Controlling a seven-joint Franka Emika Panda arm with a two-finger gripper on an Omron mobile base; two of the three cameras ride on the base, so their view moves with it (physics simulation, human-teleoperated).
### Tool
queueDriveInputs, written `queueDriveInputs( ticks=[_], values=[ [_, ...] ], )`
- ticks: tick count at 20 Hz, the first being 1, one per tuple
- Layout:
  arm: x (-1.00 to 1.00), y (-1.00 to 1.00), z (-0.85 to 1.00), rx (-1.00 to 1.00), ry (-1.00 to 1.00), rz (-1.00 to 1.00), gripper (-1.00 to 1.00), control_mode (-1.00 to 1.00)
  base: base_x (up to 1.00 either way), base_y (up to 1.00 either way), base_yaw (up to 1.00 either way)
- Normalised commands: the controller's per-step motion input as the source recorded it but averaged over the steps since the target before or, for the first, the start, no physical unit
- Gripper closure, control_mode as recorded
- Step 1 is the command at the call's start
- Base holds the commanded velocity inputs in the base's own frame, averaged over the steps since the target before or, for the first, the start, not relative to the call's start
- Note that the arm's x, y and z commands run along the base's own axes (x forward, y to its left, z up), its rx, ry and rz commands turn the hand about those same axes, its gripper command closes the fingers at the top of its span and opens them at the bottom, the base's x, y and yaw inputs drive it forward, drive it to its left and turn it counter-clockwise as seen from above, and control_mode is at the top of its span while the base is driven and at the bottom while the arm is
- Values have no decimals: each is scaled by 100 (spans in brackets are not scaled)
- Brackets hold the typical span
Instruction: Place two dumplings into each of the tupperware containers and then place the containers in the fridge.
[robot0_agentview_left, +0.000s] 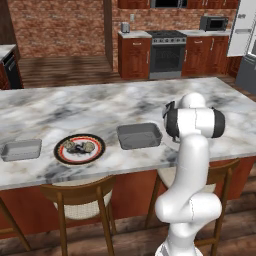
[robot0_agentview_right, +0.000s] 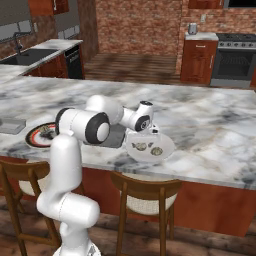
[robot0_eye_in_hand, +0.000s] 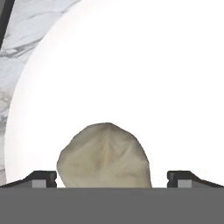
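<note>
Two dumplings (robot0_agentview_right: 139, 146) lie on a white plate (robot0_agentview_right: 165, 142) near the counter's front edge. My gripper (robot0_agentview_right: 142, 136) hangs open just above them. In the hand view one pale tan dumpling (robot0_eye_in_hand: 105, 155) sits between the spread fingertips (robot0_eye_in_hand: 41, 178), apart from both. More dumplings (robot0_agentview_left: 80, 147) rest on a black red-rimmed plate (robot0_agentview_left: 62, 155). The larger tupperware container (robot0_agentview_left: 139, 135) stands to the right of that plate and the smaller one (robot0_agentview_left: 20, 149) to its left; nothing shows inside either. The fridge (robot0_agentview_left: 242, 30) is at the far right of the room.
The marble counter (robot0_agentview_left: 100, 110) runs across both base views. Wooden stools (robot0_agentview_left: 80, 197) stand under its front edge, close to the base. An oven (robot0_agentview_left: 166, 52) and wood cabinets line the back wall. A sink (robot0_agentview_right: 25, 55) is at the far left.
</note>
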Motion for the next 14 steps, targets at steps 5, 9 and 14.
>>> queueDriveInputs(
  ticks=[5,9,14],
  values=[
    [-42,3,-43,0,12,2,100,-100,0,0,0],
    [-13,0,-11,0,2,0,100,-100,0,0,0],
    [5,0,0,0,0,0,100,-100,0,0,0]
  ],
)
